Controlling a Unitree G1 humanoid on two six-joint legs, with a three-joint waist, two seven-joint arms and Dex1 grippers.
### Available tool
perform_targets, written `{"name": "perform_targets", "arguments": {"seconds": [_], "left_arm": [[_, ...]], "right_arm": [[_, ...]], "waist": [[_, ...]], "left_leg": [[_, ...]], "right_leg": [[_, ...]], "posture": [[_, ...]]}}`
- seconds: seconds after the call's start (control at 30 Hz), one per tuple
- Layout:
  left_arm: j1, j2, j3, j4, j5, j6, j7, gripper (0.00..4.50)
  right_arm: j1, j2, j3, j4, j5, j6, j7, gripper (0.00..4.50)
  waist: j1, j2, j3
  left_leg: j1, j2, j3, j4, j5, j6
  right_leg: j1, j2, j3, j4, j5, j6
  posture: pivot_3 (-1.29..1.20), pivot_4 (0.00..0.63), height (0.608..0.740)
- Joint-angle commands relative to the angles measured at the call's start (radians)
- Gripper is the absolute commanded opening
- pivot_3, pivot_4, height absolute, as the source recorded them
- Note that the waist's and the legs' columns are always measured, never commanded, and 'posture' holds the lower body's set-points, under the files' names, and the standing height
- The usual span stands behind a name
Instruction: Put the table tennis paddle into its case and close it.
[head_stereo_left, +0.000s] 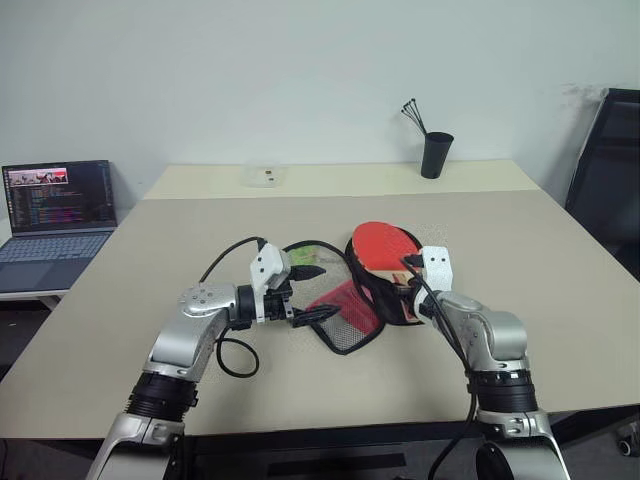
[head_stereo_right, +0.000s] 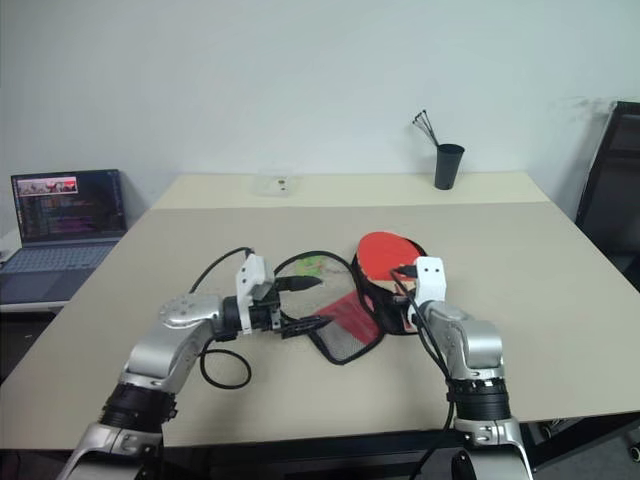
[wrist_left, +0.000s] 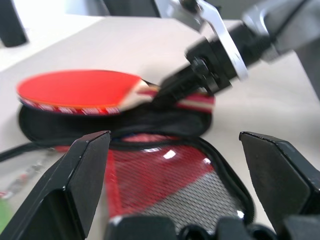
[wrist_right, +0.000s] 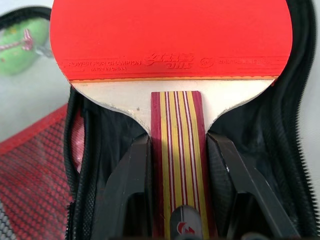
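The right gripper (wrist_right: 177, 165) is closed on the striped handle of the paddle (head_stereo_left: 385, 245), and it holds the red face over the black inner side of the open case (head_stereo_left: 350, 310) on the table (head_stereo_left: 560, 300). The left gripper (wrist_left: 175, 165) is wide open and empty, just beside the mesh flap of the case.

The table tennis paddle (wrist_right: 170, 35) shows smooth, matt red rubber over pale bare wood, its handle striped in varnished red and yellow. The case (wrist_left: 170, 175) is soft black cloth with a toothed zip edge — its flap red under glossy black mesh. Matt black plastic fingers (wrist_right: 127, 195), brushed silver metal arms, a smooth beige counter (head_stereo_left: 150, 270).
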Motion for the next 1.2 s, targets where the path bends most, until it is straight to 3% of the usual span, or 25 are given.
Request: {"name": "perform_targets", "arguments": {"seconds": [0.03, 0.37, 0.7, 0.83, 0.93, 1.13, 1.2], "left_arm": [[-0.026, 0.0, 0.044, -0.031, -0.04, 0.008, 0.008, 4.5], [-0.021, 0.007, 0.041, -0.03, -0.032, 0.001, 0.006, 4.5], [0.006, 0.03, 0.055, -0.031, -0.025, 0.005, 0.015, 4.5], [0.044, 0.069, 0.072, -0.033, -0.026, 0.019, 0.021, 4.5], [0.084, 0.11, 0.091, -0.015, -0.02, 0.031, 0.034, 4.5], [0.138, 0.166, 0.081, 0.042, 0.045, 0.045, 0.066, 4.5], [0.138, 0.165, 0.083, 0.063, 0.054, 0.048, 0.073, 4.13]], "right_arm": [[-0.007, -0.013, 0.009, -0.008, -0.011, -0.052, 0.006, 1.11], [-0.002, -0.007, 0.008, 0.012, -0.018, -0.056, 0.007, 1.11], [0.009, -0.006, 0.04, -0.075, -0.017, -0.063, 0.011, 4.48], [0.03, -0.07, 0.104, -0.231, 0.046, -0.032, 0.144, 4.48], [0.074, -0.206, 0.158, -0.391, 0.109, -0.03, 0.306, 4.48], [0.093, -0.364, 0.073, -0.498, 0.246, -0.024, 0.469, 4.48], [0.092, -0.397, 0.05, -0.511, 0.279, -0.04, 0.505, 4.5]], "waist": [[0.0, 0.0, 0.0], [0.0, 0.0, 0.0], [-0.001, 0.0, 0.0], [-0.001, 0.0, 0.0], [0.001, 0.0, 0.0], [0.003, 0.0, 0.0], [0.003, 0.0, 0.0]], "left_leg": [[0.0, 0.0, 0.0, 0.0, 0.0, 0.0], [0.0, 0.0, 0.0, 0.0, 0.0, 0.0], [0.0, 0.0, 0.0, 0.0, 0.0, 0.0], [0.0, 0.001, 0.0, 0.0, 0.0, 0.0], [0.0, 0.001, -0.001, 0.0, 0.0, 0.0], [0.0, 0.0, -0.002, 0.0, 0.0, 0.0], [0.001, 0.0, -0.002, 0.0, 0.0, 0.0]], "right_leg": [[0.0, 0.0, 0.0, 0.0, 0.0, 0.0], [0.0, 0.0, 0.0, 0.0, 0.0, 0.0], [0.0, 0.0, 0.0, 0.0, 0.0, 0.0], [0.0, 0.0, 0.0, 0.0, 0.0, 0.001], [0.0, 0.0, -0.001, -0.001, -0.001, 0.001], [0.001, -0.001, -0.002, -0.001, -0.001, 0.001], [0.001, -0.001, -0.002, -0.001, -0.001, 0.001]], "posture": [[0.0, 0.15, 0.74], [0.0, 0.15, 0.74], [0.0, 0.15, 0.74], [0.0, 0.15, 0.74], [0.0, 0.15, 0.74], [0.0, 0.15, 0.74], [0.0, 0.15, 0.74]]}}
